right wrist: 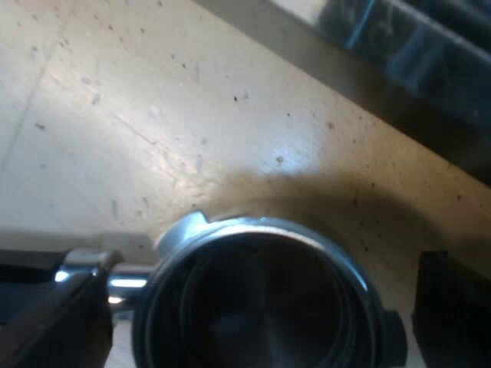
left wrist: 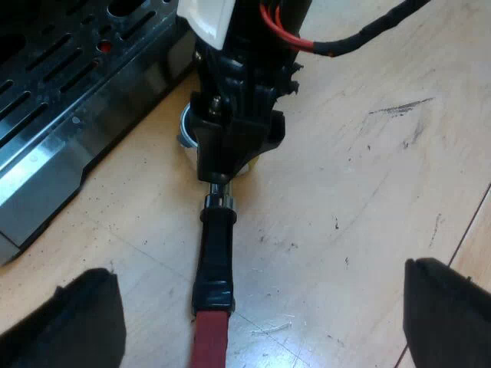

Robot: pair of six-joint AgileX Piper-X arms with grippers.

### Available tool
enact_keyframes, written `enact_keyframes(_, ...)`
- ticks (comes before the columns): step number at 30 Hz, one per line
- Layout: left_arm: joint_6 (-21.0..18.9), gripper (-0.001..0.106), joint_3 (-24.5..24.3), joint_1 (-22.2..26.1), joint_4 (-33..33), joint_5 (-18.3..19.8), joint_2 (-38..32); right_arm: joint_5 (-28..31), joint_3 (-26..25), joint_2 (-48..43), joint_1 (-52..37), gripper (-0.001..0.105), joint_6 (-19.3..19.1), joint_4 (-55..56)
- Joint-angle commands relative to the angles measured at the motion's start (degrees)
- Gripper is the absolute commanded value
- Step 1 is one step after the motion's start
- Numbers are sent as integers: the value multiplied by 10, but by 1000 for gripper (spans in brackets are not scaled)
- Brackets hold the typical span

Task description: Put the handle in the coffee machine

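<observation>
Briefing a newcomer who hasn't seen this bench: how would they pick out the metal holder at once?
Find the espresso machine and its slotted drip tray. On the wooden table beside that tray lies the metal holder, its round basket under the right gripper. Its dark handle ending in red sets it apart.

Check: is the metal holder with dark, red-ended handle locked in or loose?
Loose: the metal holder lies on the wooden table beside a metal drip tray.

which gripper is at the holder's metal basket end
The right gripper: it is over the basket beside the machine's tray, while the left gripper is open by the handle's red end.
</observation>
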Motion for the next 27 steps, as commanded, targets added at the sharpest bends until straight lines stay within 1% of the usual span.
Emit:
enact_keyframes(1,-6,76,-2,1,-7,3,0,-25,-3,8,-5,81,-7,3)
enact_keyframes(6,-6,76,-2,1,-7,3,0,-28,-3,18,-5,80,-7,5)
enact_keyframes(8,-6,76,-2,1,-7,3,0,-28,-3,17,-5,78,-7,5)
enact_keyframes(11,-6,76,-2,1,-7,3,0,-28,-3,17,-5,72,-7,5)
enact_keyframes(13,-6,76,-2,1,-7,3,0,-28,-3,17,-5,59,-7,6)
enact_keyframes(14,-6,76,-2,1,-7,3,0,-28,-3,17,-5,54,-7,7)
enact_keyframes(15,-6,76,-2,1,-7,3,0,-28,-3,17,-5,47,-7,8)
enact_keyframes(17,-1,76,-2,1,-7,3,0,-28,-3,17,-5,41,-7,8)
enact_keyframes(18,-1,76,-2,1,-7,3,0,-28,-3,16,-5,11,-5,9)
enact_keyframes(19,-1,76,-2,1,-7,3,0,-28,-3,14,-5,0,3,12)
enact_keyframes(22,1,75,-2,1,-7,3,0,-28,-3,5,-5,0,6,22)
enact_keyframes(25,22,75,-2,1,-13,3,0,-27,-3,-10,-5,0,8,36)
enact_keyframes(27,24,75,-2,1,-17,3,0,-23,-3,-26,-5,0,18,50)
